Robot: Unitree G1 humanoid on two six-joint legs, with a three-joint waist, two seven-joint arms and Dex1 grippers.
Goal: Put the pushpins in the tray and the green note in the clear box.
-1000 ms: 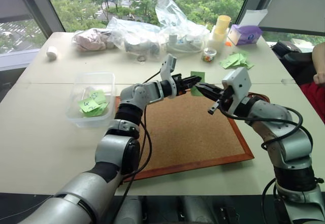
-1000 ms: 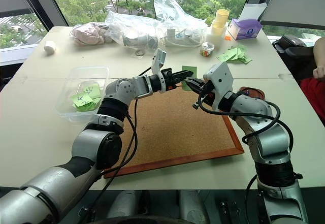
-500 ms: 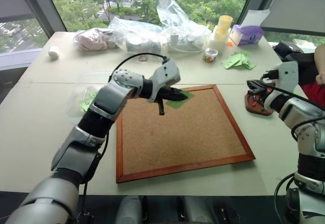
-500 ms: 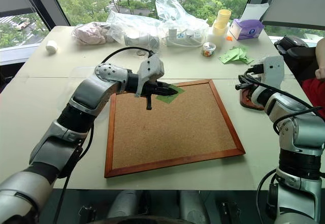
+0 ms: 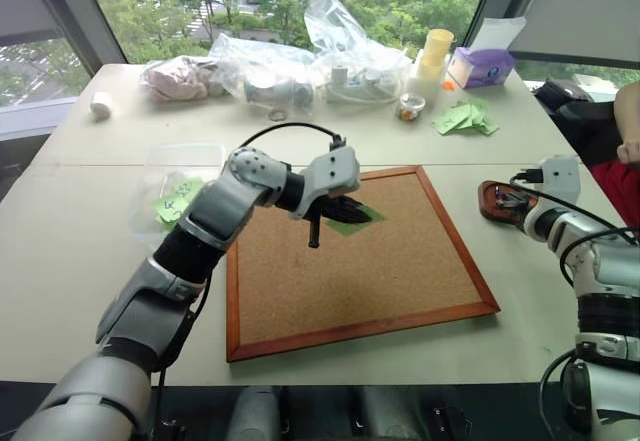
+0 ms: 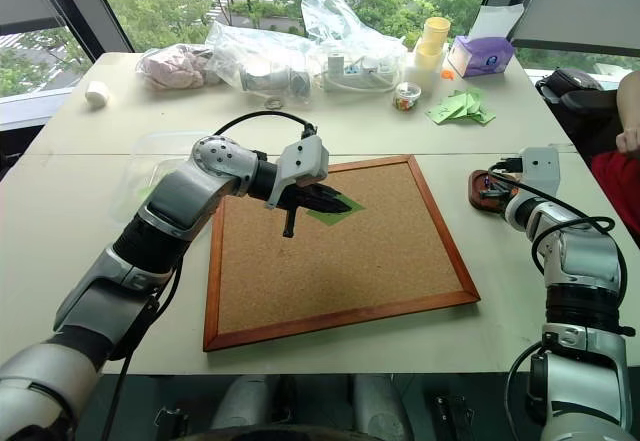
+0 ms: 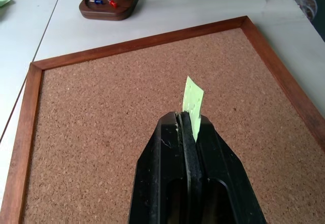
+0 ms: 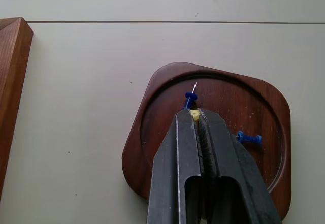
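The left gripper [image 7: 186, 127] pinched the green note [image 7: 193, 101] over the cork board [image 5: 380, 271], toward its 12 o'clock edge. The right gripper [image 8: 197, 116] hung over the tray [image 8: 264, 107], at the board's 3 o'clock, fingers nearly together, a blue pushpin [image 8: 190, 98] at their tips; whether gripped, I cannot tell. The clear box [image 5: 160, 176] lay at the board's 9 o'clock.

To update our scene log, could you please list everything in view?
cork board: one, brown, centre.
green note: one, light green, above the cork board.
clear box: one, colourless, left of the board.
tray: one, reddish-brown, right of the board.
pushpins: several, red and blue, in the tray.
plastic bags: several, clear, far edge.
tissue box: one, purple, far right corner.
person's arm: one, right edge.
left gripper: black, shut on the green note.
right gripper: black, over the tray.
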